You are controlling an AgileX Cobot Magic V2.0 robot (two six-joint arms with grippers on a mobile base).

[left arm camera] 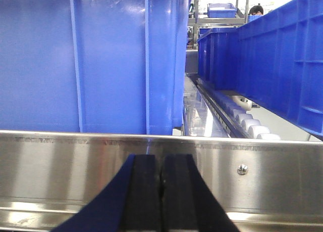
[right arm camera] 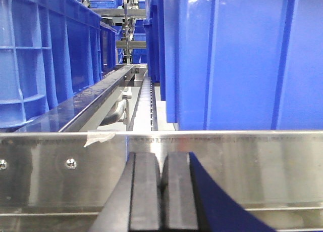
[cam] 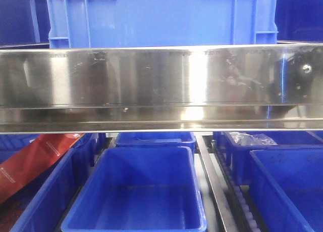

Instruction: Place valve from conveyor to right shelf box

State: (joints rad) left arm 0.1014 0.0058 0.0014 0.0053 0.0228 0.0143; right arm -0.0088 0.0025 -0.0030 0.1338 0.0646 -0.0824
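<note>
The shelf's shiny steel front rail [cam: 161, 85] spans the front view, with blue bins above and below it. The same rail shows close ahead in the left wrist view [left arm camera: 65, 166] and the right wrist view [right arm camera: 262, 166]. My left gripper [left arm camera: 161, 184] is shut with nothing between its black pads, just in front of the rail. My right gripper [right arm camera: 162, 184] is also shut and empty, in front of the rail. The valve and the conveyor are out of view.
A large blue bin [cam: 161, 17] stands on the upper level. Below the rail are an empty blue bin [cam: 139, 191], a right bin [cam: 287, 186], a rear bin holding a clear bag [cam: 250, 138], and a red strip [cam: 30, 164] at left. Roller tracks [left arm camera: 242, 118] run between bins.
</note>
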